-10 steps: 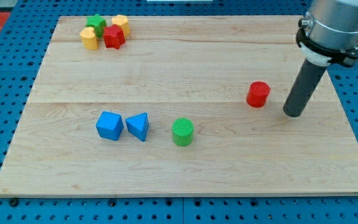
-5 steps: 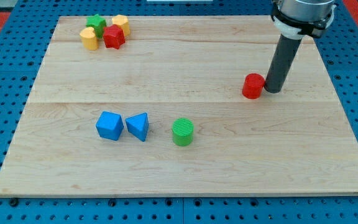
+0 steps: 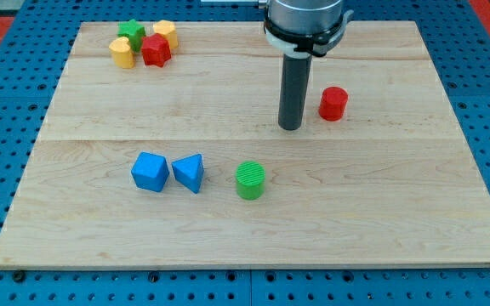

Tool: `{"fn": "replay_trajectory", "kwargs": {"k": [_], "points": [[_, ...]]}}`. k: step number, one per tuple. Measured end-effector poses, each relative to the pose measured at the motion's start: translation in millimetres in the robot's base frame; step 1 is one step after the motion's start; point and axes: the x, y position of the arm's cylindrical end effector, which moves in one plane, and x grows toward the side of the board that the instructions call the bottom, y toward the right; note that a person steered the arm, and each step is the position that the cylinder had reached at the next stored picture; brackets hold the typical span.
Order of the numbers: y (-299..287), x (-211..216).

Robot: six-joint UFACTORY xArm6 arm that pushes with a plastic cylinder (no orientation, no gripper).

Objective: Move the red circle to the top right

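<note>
The red circle (image 3: 333,103) is a small red cylinder standing on the wooden board (image 3: 415,195), right of centre in the upper half. My tip (image 3: 290,127) touches the board just to the left of it and slightly lower, with a small gap between rod and block. The rod rises straight up to the arm at the view's top.
A green cylinder (image 3: 250,180) stands below my tip. A blue cube (image 3: 150,172) and a blue triangular block (image 3: 189,172) sit side by side at lower left. At the top left, two yellow blocks (image 3: 122,52), a green block (image 3: 130,32) and a red star-shaped block (image 3: 155,50) cluster together.
My tip swept from the right of the red circle across to its left. The red circle shifted up and a little left, from about mid-height toward the view's top.
</note>
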Motion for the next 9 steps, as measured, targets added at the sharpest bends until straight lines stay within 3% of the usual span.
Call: {"fn": "replay_trajectory", "kwargs": {"k": [2, 3, 4, 6, 7, 8, 9], "points": [[89, -38], [121, -27], [121, -12], [118, -78], [133, -22], [155, -51], [155, -106]]}}
